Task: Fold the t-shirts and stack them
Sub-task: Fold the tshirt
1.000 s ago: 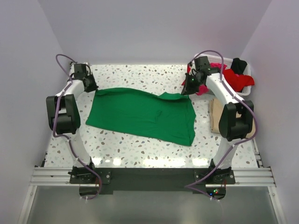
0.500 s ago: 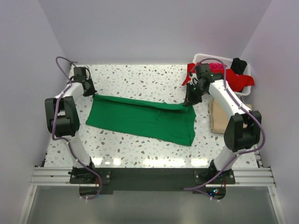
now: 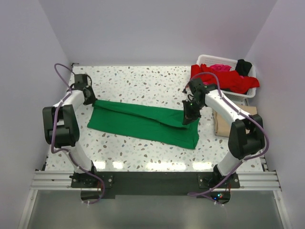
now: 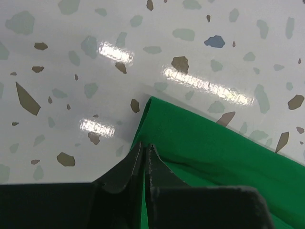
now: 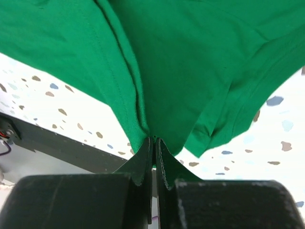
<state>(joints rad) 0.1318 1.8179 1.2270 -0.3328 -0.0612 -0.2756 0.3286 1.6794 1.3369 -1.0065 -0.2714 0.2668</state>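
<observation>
Here, in the top view, I am holding the green t-shirt [image 3: 143,123] by two corners of its far edge. It is lying as a long band across the middle of the table [image 3: 143,81]. My left gripper [image 3: 92,101] is sitting at the band's 10 o'clock end and my right gripper [image 3: 187,116] towards its 3 o'clock end. I am judging this to be the lengthwise fold, and gripping both ends is keeping the carried edge straight over the half below. The tan t-shirt [image 3: 224,121] is lying flat at the table's 3 o'clock, probably as the base of the stack. The red t-shirt [image 3: 224,78], magenta t-shirt [image 3: 220,67] and black t-shirt [image 3: 244,66] are waiting in the basket [image 3: 209,59] at 1 o'clock.

In the left wrist view, my left gripper [image 4: 144,148] is clenching its fingers on the green t-shirt [image 4: 214,152] just behind the corner. The cloth is spreading away towards 4 o'clock, low over the speckled table [image 4: 71,71]. A low grip is letting the fold settle without dragging the lower layer.

In the right wrist view, my right gripper [image 5: 153,140] is pinching a gathered tuck of the green t-shirt [image 5: 190,57]. The cloth is fanning upward from the closed tips towards 12 o'clock, and the hem is lying on the table [image 5: 267,133] at 4 o'clock. The puckers suggest several layers in the pinch, so wrinkles may need smoothing.
</observation>
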